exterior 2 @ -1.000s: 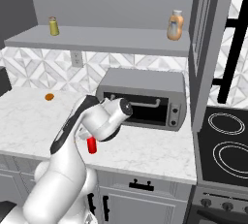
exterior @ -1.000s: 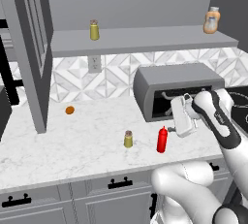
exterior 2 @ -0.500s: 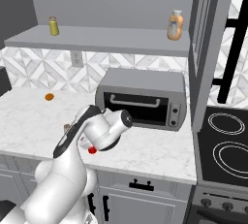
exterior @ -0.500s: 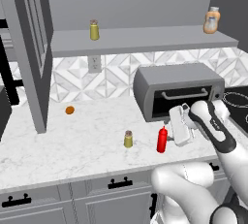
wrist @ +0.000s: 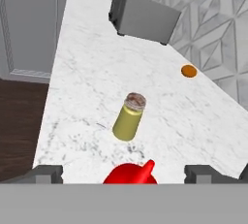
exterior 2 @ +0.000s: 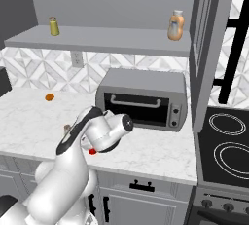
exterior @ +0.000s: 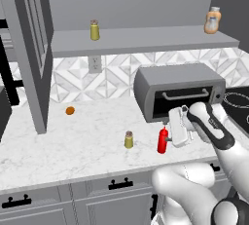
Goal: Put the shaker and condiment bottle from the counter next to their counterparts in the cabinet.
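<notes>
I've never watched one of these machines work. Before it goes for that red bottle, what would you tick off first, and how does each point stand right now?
1. Tool open wide enough for the condiment bottle: ok, the tips stand apart on either side of it.
2. Bottle upright on the counter: ok.
3. Bottle lined up between the tips: ok in the hand view.
4. Tips already touching the bottle: cannot tell.
5. Shaker clear of the grab: ok, it stands apart, beyond the bottle.
6. Free space on the cabinet shelf beside the orange-tan bottle: ok.
</notes>
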